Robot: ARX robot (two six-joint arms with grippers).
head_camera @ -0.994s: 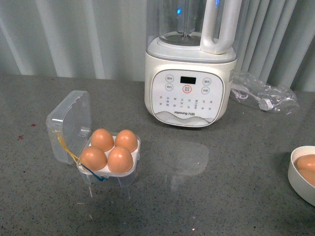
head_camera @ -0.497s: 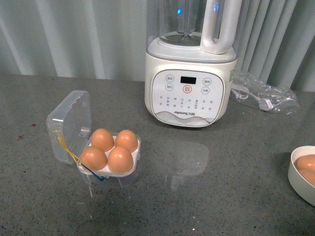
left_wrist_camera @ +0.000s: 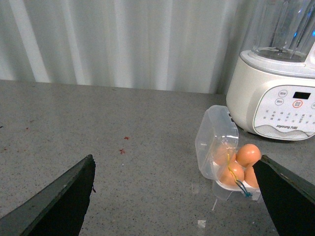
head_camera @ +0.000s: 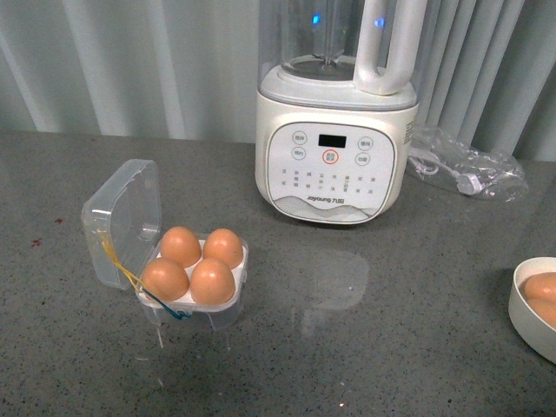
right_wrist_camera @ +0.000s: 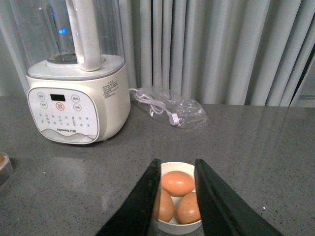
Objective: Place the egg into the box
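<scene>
The clear box (head_camera: 195, 291) stands on the grey counter at the left with its lid (head_camera: 122, 221) swung open, and orange-brown eggs (head_camera: 213, 280) fill its cells. In the left wrist view the box (left_wrist_camera: 216, 142) lies ahead, near the right finger of my open left gripper (left_wrist_camera: 175, 158), which holds nothing. My right gripper (right_wrist_camera: 177, 162) hangs open over a white bowl (right_wrist_camera: 177, 227) holding three eggs. The eggs show between its fingers (right_wrist_camera: 142, 201), untouched. Neither arm appears in the front view.
A cream blender (head_camera: 334, 148) stands at the back centre. A crumpled plastic bag with a cable (head_camera: 465, 169) lies to its right. The white bowl (head_camera: 521, 317) sits at the right edge of the counter. Grey curtains hang behind.
</scene>
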